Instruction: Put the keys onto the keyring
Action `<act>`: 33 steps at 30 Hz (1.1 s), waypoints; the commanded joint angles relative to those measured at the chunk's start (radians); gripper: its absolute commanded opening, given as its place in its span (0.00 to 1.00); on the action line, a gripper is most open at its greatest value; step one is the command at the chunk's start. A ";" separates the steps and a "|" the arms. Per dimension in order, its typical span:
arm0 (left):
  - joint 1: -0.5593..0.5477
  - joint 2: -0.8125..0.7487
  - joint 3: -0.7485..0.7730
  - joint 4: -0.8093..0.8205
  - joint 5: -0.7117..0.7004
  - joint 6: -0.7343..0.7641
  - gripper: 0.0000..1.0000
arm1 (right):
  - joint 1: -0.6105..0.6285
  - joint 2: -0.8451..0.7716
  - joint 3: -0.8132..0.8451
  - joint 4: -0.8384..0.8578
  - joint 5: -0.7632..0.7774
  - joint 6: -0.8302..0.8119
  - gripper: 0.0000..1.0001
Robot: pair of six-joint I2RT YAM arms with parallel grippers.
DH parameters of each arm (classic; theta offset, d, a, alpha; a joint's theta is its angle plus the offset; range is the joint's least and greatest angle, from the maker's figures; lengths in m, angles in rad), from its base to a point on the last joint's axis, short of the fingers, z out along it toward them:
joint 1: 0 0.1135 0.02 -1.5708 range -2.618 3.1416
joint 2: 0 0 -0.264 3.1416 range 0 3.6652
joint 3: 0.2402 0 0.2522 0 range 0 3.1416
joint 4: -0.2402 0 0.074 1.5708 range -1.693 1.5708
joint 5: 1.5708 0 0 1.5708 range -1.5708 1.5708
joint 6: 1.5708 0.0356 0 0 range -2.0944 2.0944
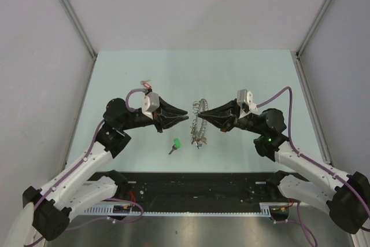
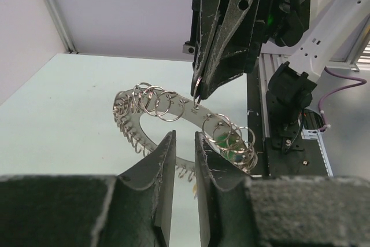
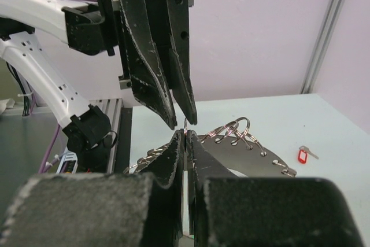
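right hand point(image 3: 185, 138) pinches keyring point(image 3: 245, 159)

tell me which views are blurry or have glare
top external: even soft light, no harsh shadows, keyring small but sharp; left wrist: left gripper soft-focused close to the lens, keyring sharp with bright glints on its small rings; right wrist: right gripper blurred likewise, keyring behind it clear

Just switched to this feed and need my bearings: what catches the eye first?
The big silvery keyring, its rim lined with small split rings, hangs in the air above mid-table, with the right end effector pinched shut on one ring. The left end effector faces it, jaws slightly apart and empty. A green-tagged key lies on the table just left of the keyring's lower end in the top view, and a red-tagged key lies farther back.
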 commanded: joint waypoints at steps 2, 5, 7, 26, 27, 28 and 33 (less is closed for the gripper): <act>-0.005 0.011 -0.005 0.051 0.030 -0.027 0.22 | 0.022 0.017 0.012 0.171 0.048 0.030 0.00; -0.010 0.016 -0.007 0.059 0.037 -0.035 0.19 | 0.032 0.042 0.012 0.195 0.051 0.035 0.00; -0.013 0.017 -0.007 0.062 0.044 -0.037 0.17 | 0.036 0.054 0.012 0.208 0.049 0.038 0.00; -0.019 0.047 -0.001 0.073 0.070 -0.061 0.15 | 0.055 0.117 0.012 0.254 0.034 0.046 0.00; -0.021 0.047 -0.001 0.070 0.056 -0.061 0.15 | 0.056 0.119 0.010 0.255 0.031 0.047 0.00; -0.019 0.045 -0.001 0.065 0.050 -0.060 0.15 | 0.058 0.117 0.010 0.255 0.032 0.049 0.00; -0.019 0.050 0.016 0.008 -0.016 -0.034 0.21 | 0.058 0.111 0.012 0.254 0.035 0.049 0.00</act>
